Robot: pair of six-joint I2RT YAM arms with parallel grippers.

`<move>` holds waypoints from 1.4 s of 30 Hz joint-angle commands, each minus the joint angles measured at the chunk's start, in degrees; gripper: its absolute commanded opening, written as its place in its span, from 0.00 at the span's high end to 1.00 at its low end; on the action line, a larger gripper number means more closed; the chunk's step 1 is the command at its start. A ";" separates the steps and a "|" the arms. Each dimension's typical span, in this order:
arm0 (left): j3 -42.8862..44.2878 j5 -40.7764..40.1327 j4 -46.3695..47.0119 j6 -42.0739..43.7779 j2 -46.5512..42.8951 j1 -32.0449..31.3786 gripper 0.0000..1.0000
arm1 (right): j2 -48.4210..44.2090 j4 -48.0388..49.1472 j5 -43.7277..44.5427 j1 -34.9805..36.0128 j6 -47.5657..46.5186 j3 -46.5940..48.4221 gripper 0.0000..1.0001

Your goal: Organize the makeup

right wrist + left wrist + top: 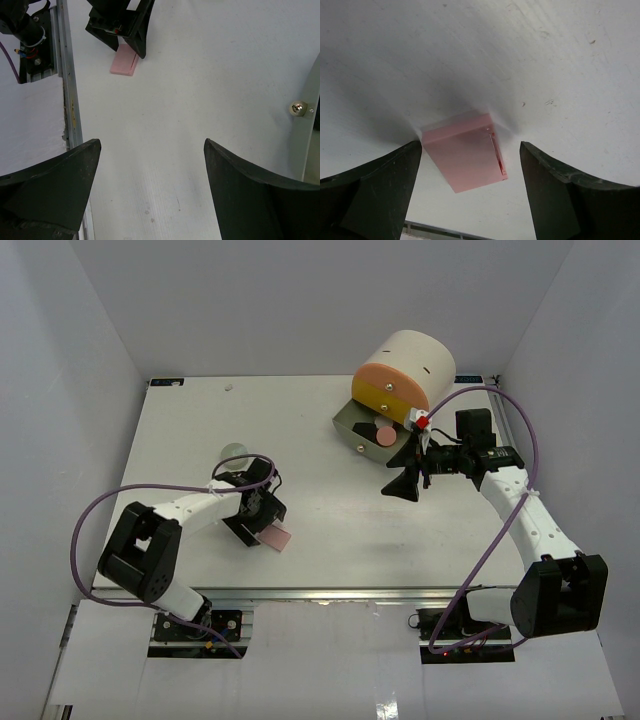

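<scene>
A flat pink square (465, 155) lies on the white table between the fingers of my left gripper (470, 147), which is open and low over it. The left finger is close to one corner of the square. In the top view the square (279, 538) sticks out from under the left gripper (260, 525). My right gripper (405, 481) is open and empty, above bare table in front of the organizer. A round pink compact (384, 433) lies in the open grey drawer (350, 426). The right wrist view shows the pink square (125, 63) far off, beyond my right gripper (151, 145).
The big cream cylinder organizer (412, 364) with pink and yellow fronts stands at the back right. Its drawer knob (298, 108) shows at the right of the right wrist view. A pale round item (236, 451) lies behind the left gripper. The table's metal front rail (70, 100) runs nearby.
</scene>
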 commanded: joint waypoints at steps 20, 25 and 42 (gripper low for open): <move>11.31 2.42 -4.55 7.53 8.36 -1.70 0.59 | -1.51 0.81 -1.12 -0.71 -0.01 -0.13 0.10; 15.25 4.73 4.68 14.85 5.42 -1.93 0.79 | -1.69 0.72 -0.55 -1.01 -0.14 -0.13 0.10; 66.40 8.14 17.80 22.13 34.21 -1.93 0.78 | -2.22 1.00 0.03 -3.45 -0.39 -0.51 0.10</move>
